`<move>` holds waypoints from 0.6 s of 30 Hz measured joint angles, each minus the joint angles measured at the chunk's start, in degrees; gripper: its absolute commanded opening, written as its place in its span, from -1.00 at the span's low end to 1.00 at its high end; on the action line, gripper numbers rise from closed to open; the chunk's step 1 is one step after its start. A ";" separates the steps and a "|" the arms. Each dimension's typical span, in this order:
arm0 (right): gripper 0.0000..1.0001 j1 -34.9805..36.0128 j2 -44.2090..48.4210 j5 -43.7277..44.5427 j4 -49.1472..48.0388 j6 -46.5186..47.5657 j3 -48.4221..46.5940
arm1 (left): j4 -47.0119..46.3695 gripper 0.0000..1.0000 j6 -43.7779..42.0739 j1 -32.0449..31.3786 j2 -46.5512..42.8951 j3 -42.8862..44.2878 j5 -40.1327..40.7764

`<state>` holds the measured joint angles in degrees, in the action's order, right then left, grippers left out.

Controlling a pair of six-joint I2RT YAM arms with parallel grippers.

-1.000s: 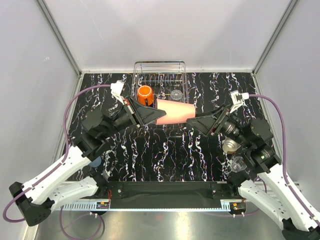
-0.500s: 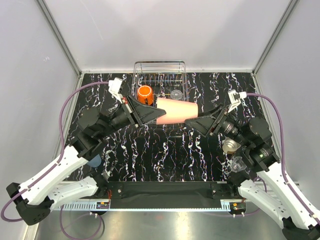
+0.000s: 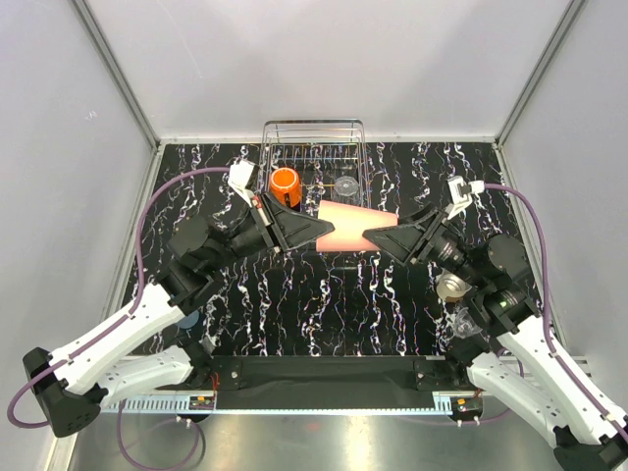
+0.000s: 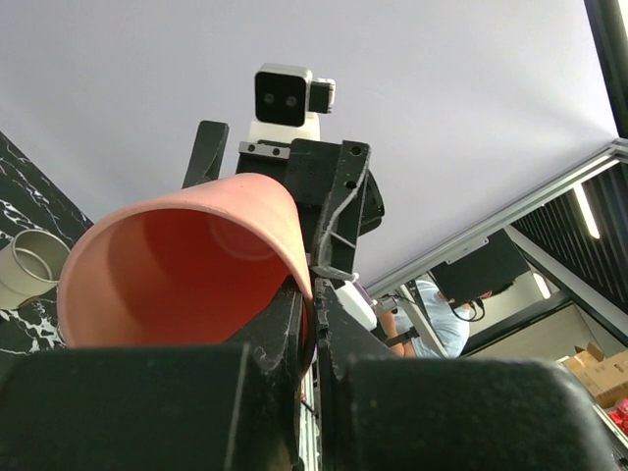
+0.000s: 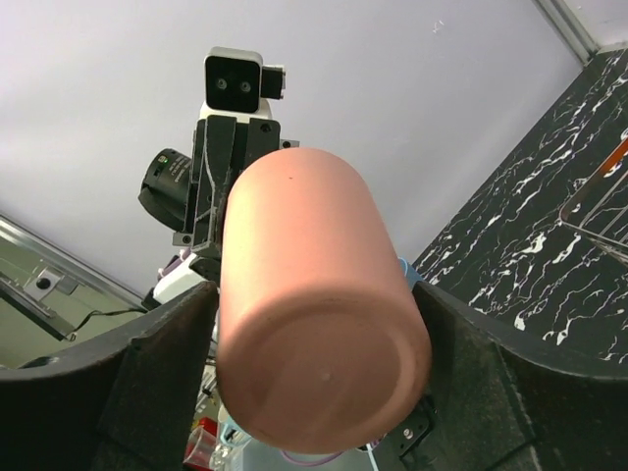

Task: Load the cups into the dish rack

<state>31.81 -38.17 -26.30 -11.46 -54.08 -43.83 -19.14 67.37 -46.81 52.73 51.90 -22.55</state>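
The salmon-pink tumbler (image 3: pixel 358 222) hangs sideways in the air just in front of the dish rack (image 3: pixel 314 132). My left gripper (image 3: pixel 322 231) is shut on its rim; the left wrist view shows the tumbler's open mouth (image 4: pixel 177 260) with the rim pinched in the left gripper (image 4: pixel 312 294). My right gripper (image 3: pixel 381 237) is open, its jaws on either side of the tumbler's base (image 5: pixel 319 383), close to its sides. An orange mug (image 3: pixel 286 183) and a clear glass (image 3: pixel 345 184) sit in the rack.
A beige metallic cup (image 3: pixel 451 286) and a clear glass (image 3: pixel 466 319) stand on the black marbled table (image 3: pixel 324 304) by my right arm. A light blue cup (image 3: pixel 186 317) is mostly hidden under my left arm. Grey walls close in the back and sides.
My left gripper has carried the tumbler to the right, and its base has gone in between the right gripper's jaws. The right gripper has shifted slightly left and up.
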 measured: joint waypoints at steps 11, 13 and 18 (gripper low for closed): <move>-1.00 0.02 -1.31 -0.33 -2.14 -1.01 1.05 | 4.52 -0.02 -2.86 0.00 -1.51 0.02 2.01; -1.00 0.02 -2.27 -0.26 -2.12 -1.09 0.94 | 11.26 0.27 -5.18 0.00 -2.56 0.87 4.42; -1.00 0.02 -5.77 1.29 2.38 -0.59 -1.81 | 28.76 0.52 -11.63 0.22 -5.62 3.74 14.21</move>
<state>31.83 -43.94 -25.02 -9.08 -54.68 -45.65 9.63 55.75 -46.59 47.11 55.64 -8.34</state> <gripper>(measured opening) 0.724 0.718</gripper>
